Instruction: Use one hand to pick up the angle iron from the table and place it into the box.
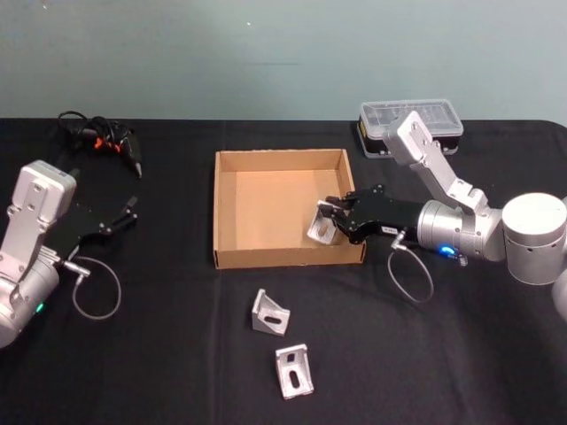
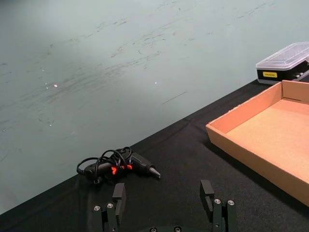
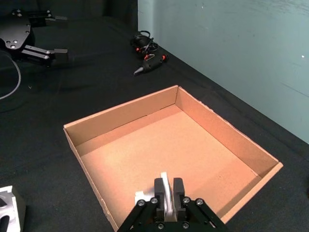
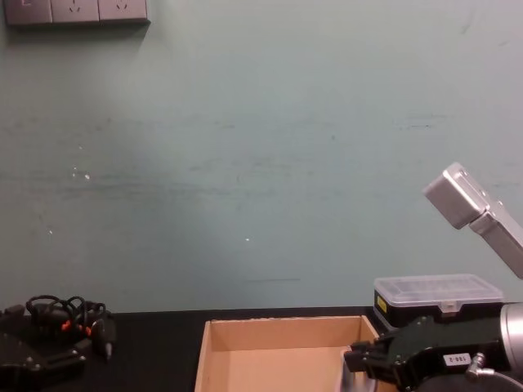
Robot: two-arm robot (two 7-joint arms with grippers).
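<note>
Over the right front corner of the box (image 1: 288, 258), an angle iron (image 1: 320, 227) is pinched at the fingertips of the right hand (image 1: 333, 218). A second angle iron (image 1: 270, 312) and a third angle iron (image 1: 294, 371) are seen lying on the table (image 1: 159, 372) in front of the box. Far to the left, the left hand (image 1: 127, 212) is held spread and idle.
</note>
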